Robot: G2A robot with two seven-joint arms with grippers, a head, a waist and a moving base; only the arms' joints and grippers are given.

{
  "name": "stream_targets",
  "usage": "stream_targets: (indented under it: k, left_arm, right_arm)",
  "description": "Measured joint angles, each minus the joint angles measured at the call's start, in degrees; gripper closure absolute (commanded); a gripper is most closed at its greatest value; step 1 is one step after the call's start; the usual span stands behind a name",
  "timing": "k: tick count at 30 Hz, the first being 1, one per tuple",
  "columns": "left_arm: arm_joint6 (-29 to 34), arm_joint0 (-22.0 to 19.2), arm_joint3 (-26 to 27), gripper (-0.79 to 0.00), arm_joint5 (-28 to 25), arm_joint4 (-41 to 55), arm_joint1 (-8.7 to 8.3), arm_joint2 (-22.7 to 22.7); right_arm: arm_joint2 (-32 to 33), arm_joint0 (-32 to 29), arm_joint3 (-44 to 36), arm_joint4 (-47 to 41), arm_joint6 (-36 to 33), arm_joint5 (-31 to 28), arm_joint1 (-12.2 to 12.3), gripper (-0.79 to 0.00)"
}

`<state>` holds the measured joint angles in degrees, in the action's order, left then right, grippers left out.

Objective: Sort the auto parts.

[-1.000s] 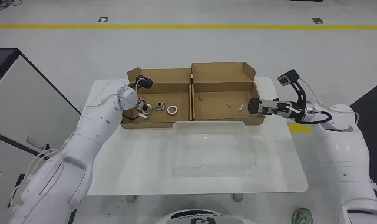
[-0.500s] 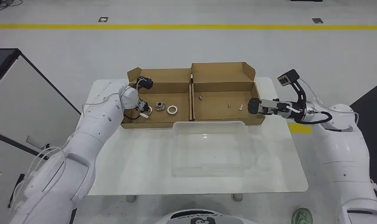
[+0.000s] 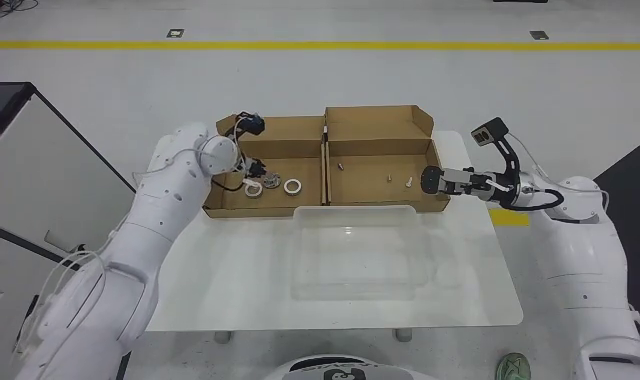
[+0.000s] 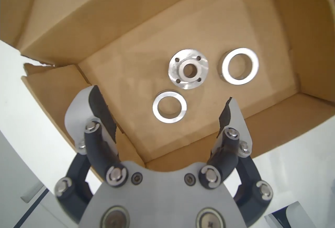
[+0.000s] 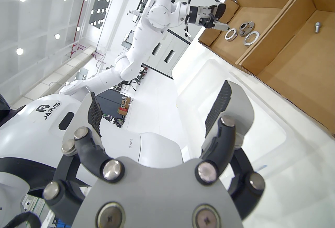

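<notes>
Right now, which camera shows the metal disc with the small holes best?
The left wrist view: the disc lies in the open, its centre hole and four small holes plain. The top view shows the disc tiny; the right wrist view, far off and slantwise.

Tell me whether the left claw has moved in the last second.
Yes. In the top view the left claw has shifted toward the far wall of the left cardboard box, clearing the ring it covered.
</notes>
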<state>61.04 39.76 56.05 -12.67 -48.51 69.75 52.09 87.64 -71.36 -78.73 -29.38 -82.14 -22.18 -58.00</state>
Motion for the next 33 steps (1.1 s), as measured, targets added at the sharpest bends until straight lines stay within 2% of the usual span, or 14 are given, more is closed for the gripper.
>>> stream_targets:
  k: [5, 15, 21, 27, 33]
  left_arm:
    - [1.7, 2.2, 9.5, -0.785, 1.0, 4.1, -1.03, 3.9]
    - [4.1, 10.0, 32.1, -0.785, 5.1, 22.2, -2.4, 12.4]
    - [3.6, 15.4, 43.5, -0.785, 8.0, 35.3, -3.04, 17.8]
    - [1.6, 21.6, 51.3, -0.785, 9.4, 47.8, -3.62, 23.1]
    - [0.4, 26.4, 56.6, -0.785, 11.5, 54.1, -4.17, 26.6]
  right_arm:
    - [0.0, 0.0, 0.0, 0.0, 0.0, 0.0, 0.0, -0.785]
    - [0.0, 0.0, 0.0, 0.0, 0.0, 0.0, 0.0, -0.785]
    - [0.0, 0.0, 0.0, 0.0, 0.0, 0.0, 0.0, -0.785]
    - [0.0, 0.0, 0.0, 0.0, 0.0, 0.0, 0.0, -0.785]
    - [0.0, 0.0, 0.0, 0.0, 0.0, 0.0, 0.0, -0.785]
